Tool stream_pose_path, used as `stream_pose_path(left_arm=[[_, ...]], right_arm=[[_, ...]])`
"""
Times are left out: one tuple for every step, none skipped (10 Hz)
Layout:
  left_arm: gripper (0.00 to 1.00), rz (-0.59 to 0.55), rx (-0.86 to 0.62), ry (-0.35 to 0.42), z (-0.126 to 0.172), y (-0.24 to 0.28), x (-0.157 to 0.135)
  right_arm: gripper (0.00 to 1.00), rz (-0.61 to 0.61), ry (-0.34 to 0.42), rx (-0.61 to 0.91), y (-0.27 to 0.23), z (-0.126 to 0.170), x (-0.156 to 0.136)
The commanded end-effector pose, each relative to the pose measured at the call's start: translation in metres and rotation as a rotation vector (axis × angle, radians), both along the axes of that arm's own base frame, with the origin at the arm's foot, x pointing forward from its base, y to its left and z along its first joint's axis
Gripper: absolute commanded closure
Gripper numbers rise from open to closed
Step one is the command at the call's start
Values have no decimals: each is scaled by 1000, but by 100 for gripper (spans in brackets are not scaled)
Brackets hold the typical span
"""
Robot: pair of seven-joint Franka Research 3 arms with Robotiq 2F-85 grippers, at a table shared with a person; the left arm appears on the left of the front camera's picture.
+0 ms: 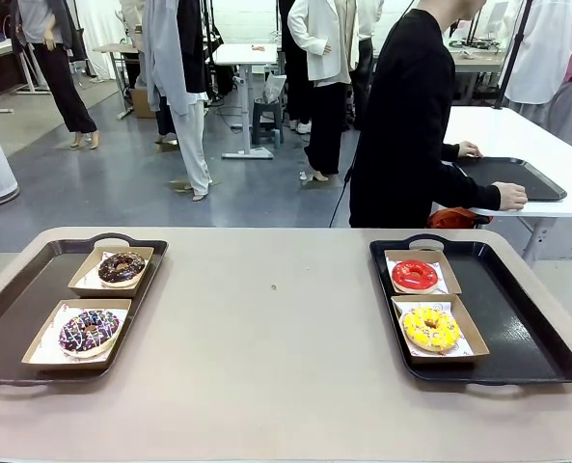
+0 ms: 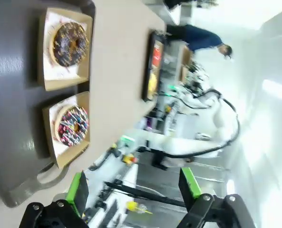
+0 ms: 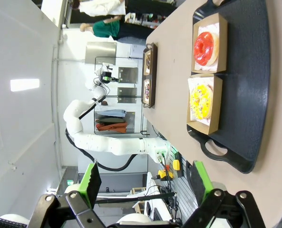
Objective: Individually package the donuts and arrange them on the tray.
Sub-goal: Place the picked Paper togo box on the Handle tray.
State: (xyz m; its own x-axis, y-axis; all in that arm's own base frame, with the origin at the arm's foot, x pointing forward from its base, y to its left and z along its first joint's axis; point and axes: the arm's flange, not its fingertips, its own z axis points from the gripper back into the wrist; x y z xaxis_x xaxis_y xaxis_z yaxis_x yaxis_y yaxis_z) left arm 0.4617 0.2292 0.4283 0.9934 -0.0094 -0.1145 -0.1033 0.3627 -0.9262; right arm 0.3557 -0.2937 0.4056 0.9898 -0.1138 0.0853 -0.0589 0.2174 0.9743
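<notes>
— Beige and matte, the tabletop (image 1: 276, 338) carries two black plastic trays with loop handles: a left tray (image 1: 15, 309) and a right tray (image 1: 517, 328). How many boxes do you count?

— Four shallow brown cardboard boxes, each lined with white paper, two per tray, and one ring donut lying in each. On the left tray, the far box (image 1: 85, 278) holds the plain chocolate donut (image 1: 122, 268), dark and lightly streaked; the near box (image 1: 42, 347) holds the sprinkled chocolate donut (image 1: 89, 331), rough with coloured flecks.

— And the right tray?

— The far box (image 1: 445, 265) has the red donut (image 1: 415, 276), smooth and glossy; the near box (image 1: 469, 338) has the yellow donut (image 1: 431, 328), bumpy with sprinkles. The boxes of each pair sit just beside each other.

— The end effectors?

— Left end effector (image 2: 133, 187): green-padded fingers spread wide, nothing between them, off the tray's handle end. Right end effector (image 3: 148, 183): likewise released and empty, hanging beyond the tabletop's edge.

— Anyone else?

— A person in black (image 1: 406, 125) leans over another white table (image 1: 556, 145), hands on a third black tray (image 1: 517, 178).
</notes>
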Motion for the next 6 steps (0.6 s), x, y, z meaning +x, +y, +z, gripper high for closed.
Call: stream_pose_path(left_arm=[[0,44,-150,-21,-6,38,6],[0,48,-184,-42,-11,46,-9],[0,41,-202,-43,-14,54,-22],[0,42,-211,-38,-21,59,-33],[0,51,-203,-34,-23,61,-43],[0,53,-188,-31,-22,62,-49]], right_arm=[[0,-5,6,-4,1,2,1],[0,-5,6,-4,1,2,1],[0,-5,6,-4,1,2,1],[0,-5,6,-4,1,2,1],[0,-5,6,-4,1,2,1],[0,-5,6,-4,1,2,1]])
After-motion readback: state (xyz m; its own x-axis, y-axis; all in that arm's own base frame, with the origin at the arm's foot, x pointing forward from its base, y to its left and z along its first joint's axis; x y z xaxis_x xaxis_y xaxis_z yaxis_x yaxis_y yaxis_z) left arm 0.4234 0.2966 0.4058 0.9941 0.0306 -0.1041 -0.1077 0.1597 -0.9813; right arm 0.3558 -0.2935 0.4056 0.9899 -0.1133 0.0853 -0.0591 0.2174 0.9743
